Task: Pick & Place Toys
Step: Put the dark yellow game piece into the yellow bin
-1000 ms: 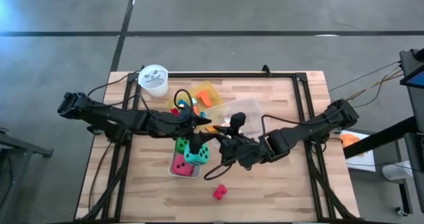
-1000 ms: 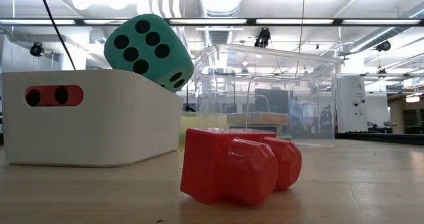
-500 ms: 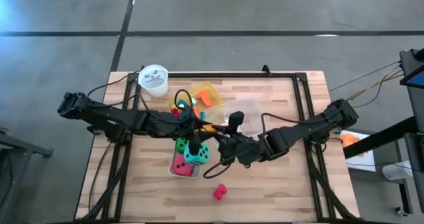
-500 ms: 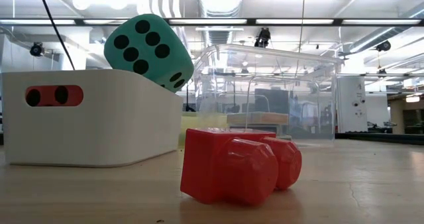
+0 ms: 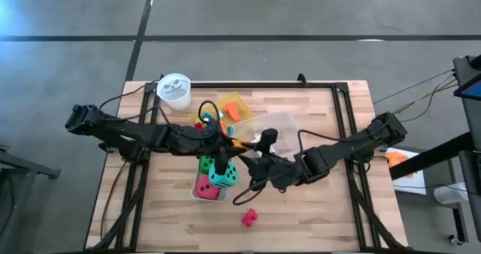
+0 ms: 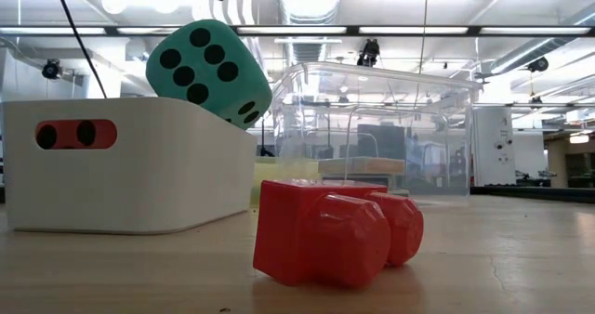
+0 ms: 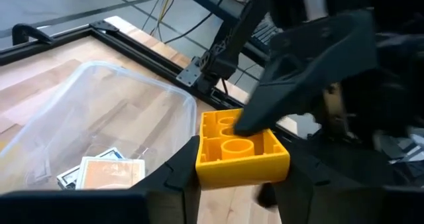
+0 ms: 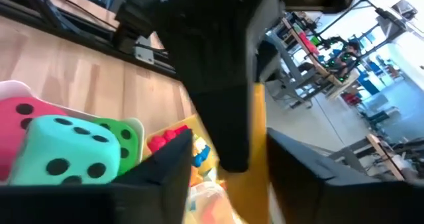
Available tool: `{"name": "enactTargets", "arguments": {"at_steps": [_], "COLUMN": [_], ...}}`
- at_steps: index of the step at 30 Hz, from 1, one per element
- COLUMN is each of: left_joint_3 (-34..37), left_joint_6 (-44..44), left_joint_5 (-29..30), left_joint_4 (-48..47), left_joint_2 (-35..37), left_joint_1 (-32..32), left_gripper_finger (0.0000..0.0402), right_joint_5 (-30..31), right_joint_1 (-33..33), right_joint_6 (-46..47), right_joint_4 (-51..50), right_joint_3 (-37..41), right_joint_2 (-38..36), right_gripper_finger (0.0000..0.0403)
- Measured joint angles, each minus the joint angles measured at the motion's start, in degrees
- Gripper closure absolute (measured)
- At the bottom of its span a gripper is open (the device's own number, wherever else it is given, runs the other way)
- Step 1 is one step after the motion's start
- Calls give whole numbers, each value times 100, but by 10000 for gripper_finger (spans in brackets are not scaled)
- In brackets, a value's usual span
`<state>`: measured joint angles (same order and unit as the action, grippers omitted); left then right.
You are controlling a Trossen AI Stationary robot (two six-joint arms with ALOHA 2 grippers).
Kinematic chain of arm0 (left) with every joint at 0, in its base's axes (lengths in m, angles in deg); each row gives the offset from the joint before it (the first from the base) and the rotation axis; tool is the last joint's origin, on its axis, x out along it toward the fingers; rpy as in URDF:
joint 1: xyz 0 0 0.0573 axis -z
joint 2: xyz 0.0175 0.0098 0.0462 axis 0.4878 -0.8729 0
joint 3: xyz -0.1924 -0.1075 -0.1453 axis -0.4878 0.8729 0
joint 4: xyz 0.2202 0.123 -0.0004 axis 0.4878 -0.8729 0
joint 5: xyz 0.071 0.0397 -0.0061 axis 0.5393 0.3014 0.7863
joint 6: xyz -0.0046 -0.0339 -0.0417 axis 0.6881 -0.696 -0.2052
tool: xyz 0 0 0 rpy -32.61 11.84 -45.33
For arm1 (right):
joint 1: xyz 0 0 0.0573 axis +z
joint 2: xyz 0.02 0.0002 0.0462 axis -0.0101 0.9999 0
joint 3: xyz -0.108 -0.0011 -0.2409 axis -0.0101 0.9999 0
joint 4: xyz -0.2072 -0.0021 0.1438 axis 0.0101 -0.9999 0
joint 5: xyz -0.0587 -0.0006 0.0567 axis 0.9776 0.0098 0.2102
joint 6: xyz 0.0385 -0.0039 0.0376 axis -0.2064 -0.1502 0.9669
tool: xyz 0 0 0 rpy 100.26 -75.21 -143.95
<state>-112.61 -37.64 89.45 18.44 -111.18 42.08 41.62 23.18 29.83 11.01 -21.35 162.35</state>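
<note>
A yellow block (image 7: 242,148) hangs in the air over the middle of the table, between my two grippers. My left gripper (image 7: 238,184) (image 5: 229,140) is shut on it. My right gripper (image 8: 232,168) (image 5: 252,146) faces the left one, with one dark finger (image 7: 298,71) lying over the block's top. A white bin (image 5: 197,194) below holds a teal die (image 5: 223,176), a green die (image 5: 204,164) and a red die (image 5: 205,186). A red block (image 5: 249,218) (image 6: 335,235) lies on the table near the front edge. My left gripper pinches the yellow block's two opposite sides (image 7: 202,161) between its fingers, roughly level, coming from the table's left. The block is lifted clear, its hollow underside (image 7: 232,128) turned up. My right gripper's finger lies over the block; whether it touches, I cannot tell.
A clear plastic box (image 7: 99,111) (image 5: 275,126) with card packs (image 7: 99,174) stands behind the grippers, beside a yellow tray (image 5: 233,107) of small blocks. A white cup (image 5: 174,90) is at the far left corner. Bare wood (image 5: 316,209) lies at the front right.
</note>
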Motion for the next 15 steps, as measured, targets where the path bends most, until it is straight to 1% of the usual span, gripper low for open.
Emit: {"name": "enactTargets", "arguments": {"at_steps": [4,8,10,15], "left_joint_3": [0,0,0,0], "left_joint_6": [-16,52,55,132], "left_joint_5": [-13,-8,-2,-1], "left_joint_4": [-12,-171,-325,-1139], "left_joint_2": [-1,58,187,558], "left_joint_1": [-4,-33,-107,-427], "left_gripper_finger": [272,272,272,272], "right_joint_5": [16,48,65,218], "right_joint_1": [1,1,2,40], "right_joint_6": [38,118,498,1861], "right_joint_4": [-56,-166,-316,-1068], "right_joint_3": [0,0,0,2], "right_joint_2": [0,0,-3,-50], "right_gripper_finger": [175,136,123,103]}}
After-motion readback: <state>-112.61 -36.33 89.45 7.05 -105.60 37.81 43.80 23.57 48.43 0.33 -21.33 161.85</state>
